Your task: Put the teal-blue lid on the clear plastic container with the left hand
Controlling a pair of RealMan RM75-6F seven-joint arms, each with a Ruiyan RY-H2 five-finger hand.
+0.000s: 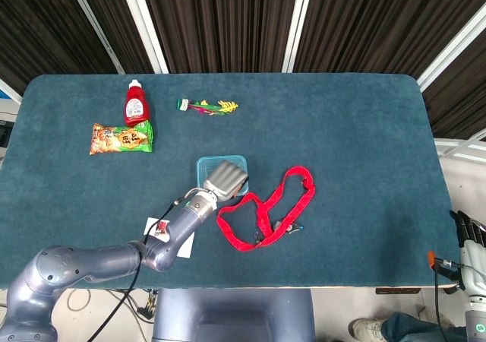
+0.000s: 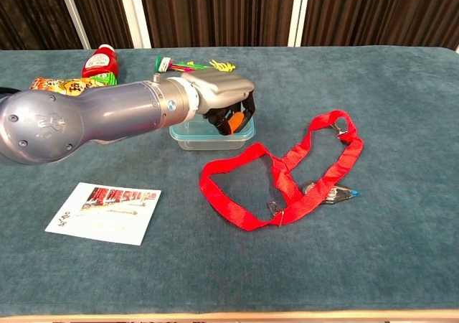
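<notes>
The clear plastic container (image 2: 193,137) stands mid-table, and the teal-blue lid (image 1: 206,165) lies across its top. My left hand (image 2: 228,105) sits over the lid's right side. Its fingers curl down onto the lid's edge (image 2: 249,124) and hide most of the lid. In the head view the left hand (image 1: 226,178) covers the container's near right corner. My right hand (image 1: 469,243) hangs off the table's right front corner, far from the container, with nothing in it.
A red lanyard (image 2: 287,176) lies looped just right of the container. A printed card (image 2: 105,212) lies front left. At the back left are a ketchup bottle (image 1: 136,103), a snack bag (image 1: 121,137) and a bundle of coloured sticks (image 1: 206,106).
</notes>
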